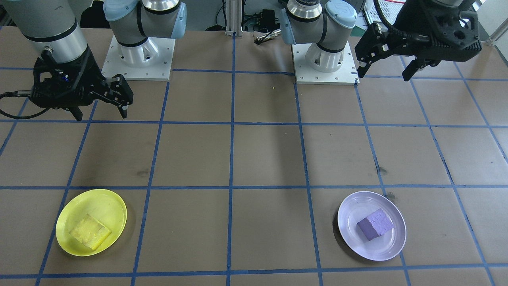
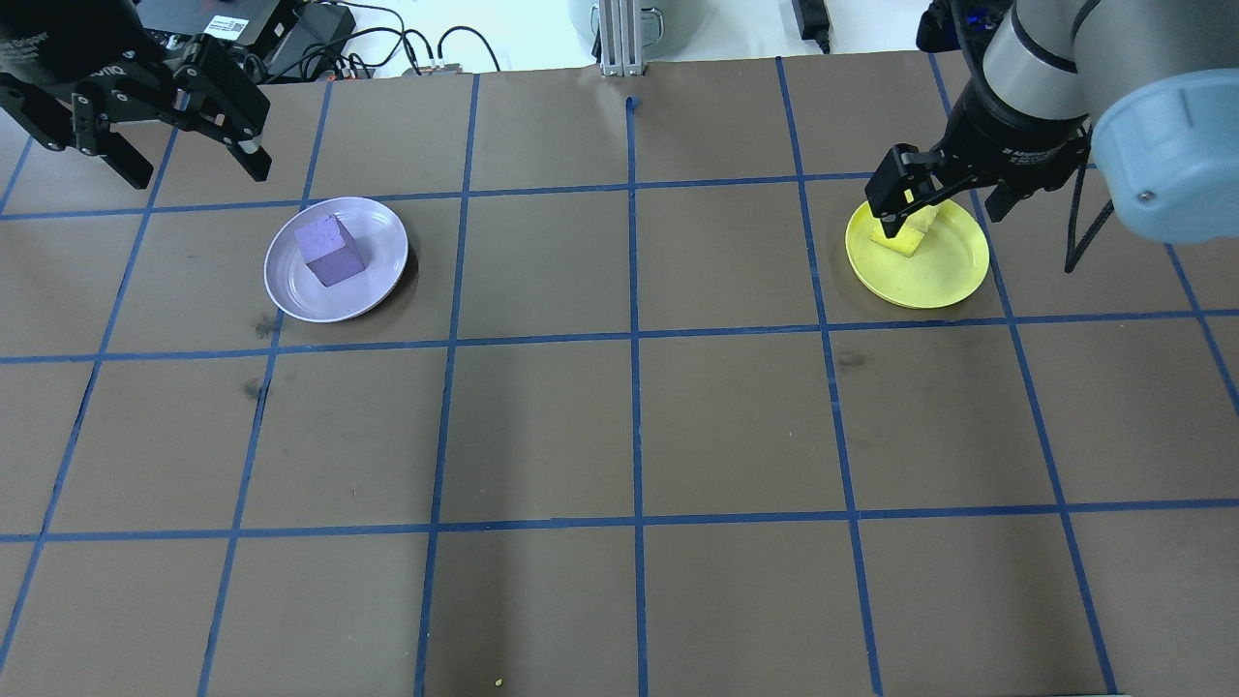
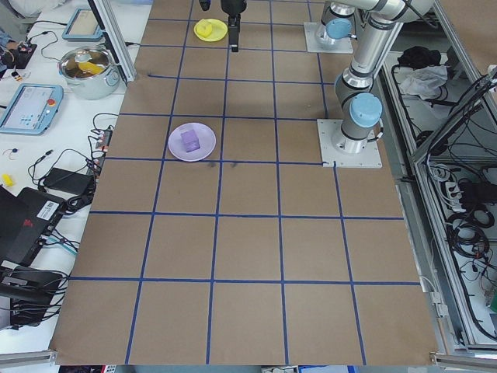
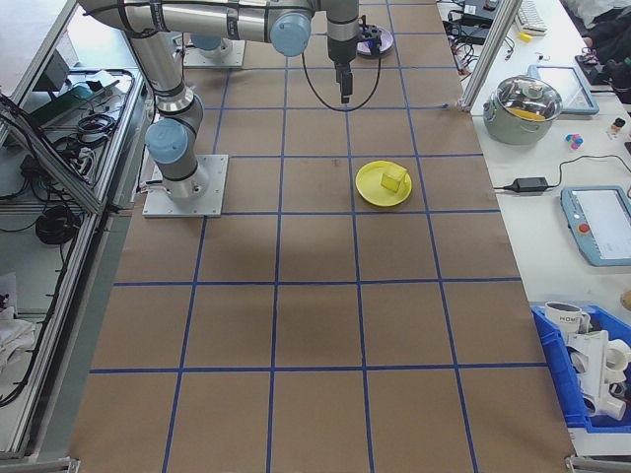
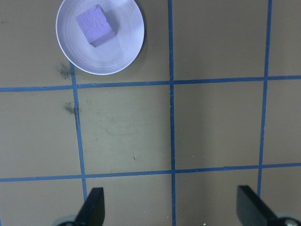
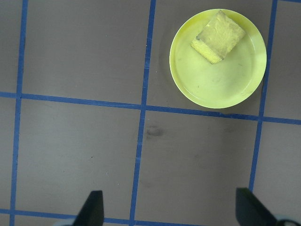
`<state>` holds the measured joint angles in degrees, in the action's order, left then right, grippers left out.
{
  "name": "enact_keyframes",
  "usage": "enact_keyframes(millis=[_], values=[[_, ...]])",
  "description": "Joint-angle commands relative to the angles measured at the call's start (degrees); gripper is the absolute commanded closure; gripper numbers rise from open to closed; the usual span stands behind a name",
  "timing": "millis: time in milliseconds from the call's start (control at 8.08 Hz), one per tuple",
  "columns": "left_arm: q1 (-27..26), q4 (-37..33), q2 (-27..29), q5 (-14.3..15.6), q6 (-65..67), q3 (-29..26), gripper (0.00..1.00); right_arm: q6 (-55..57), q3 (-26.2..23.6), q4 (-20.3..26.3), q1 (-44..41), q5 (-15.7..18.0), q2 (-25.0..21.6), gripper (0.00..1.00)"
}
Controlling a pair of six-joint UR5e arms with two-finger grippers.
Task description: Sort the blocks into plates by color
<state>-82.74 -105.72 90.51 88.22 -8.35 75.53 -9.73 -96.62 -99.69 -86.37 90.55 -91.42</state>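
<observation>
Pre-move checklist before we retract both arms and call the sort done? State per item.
1. Yellow block inside yellow plate: ok.
2. Purple block inside lavender plate: ok.
3. Left tool open and empty: ok; the left wrist view shows spread fingers with nothing between.
4. Right tool open and empty: ok; same in the right wrist view.
5. Both tools raised off the plates: ok; each wrist view looks down on its plate from above.
6. No stray block on the table: ok; no other block shows in any view.
</observation>
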Motion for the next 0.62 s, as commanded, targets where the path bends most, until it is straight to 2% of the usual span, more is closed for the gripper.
enact_keyframes(millis=[0, 495], values=[[0.03, 1.49, 3.52, 0.37, 0.0, -0.38, 0.0, -0.2, 0.03, 0.02, -0.03, -0.02, -0.07, 0.0], [-1.11, 3.58, 3.8, 0.55, 0.0, -0.29, 0.0, -0.2, -0.06, 0.02, -0.03, -0.02, 0.1, 0.0]])
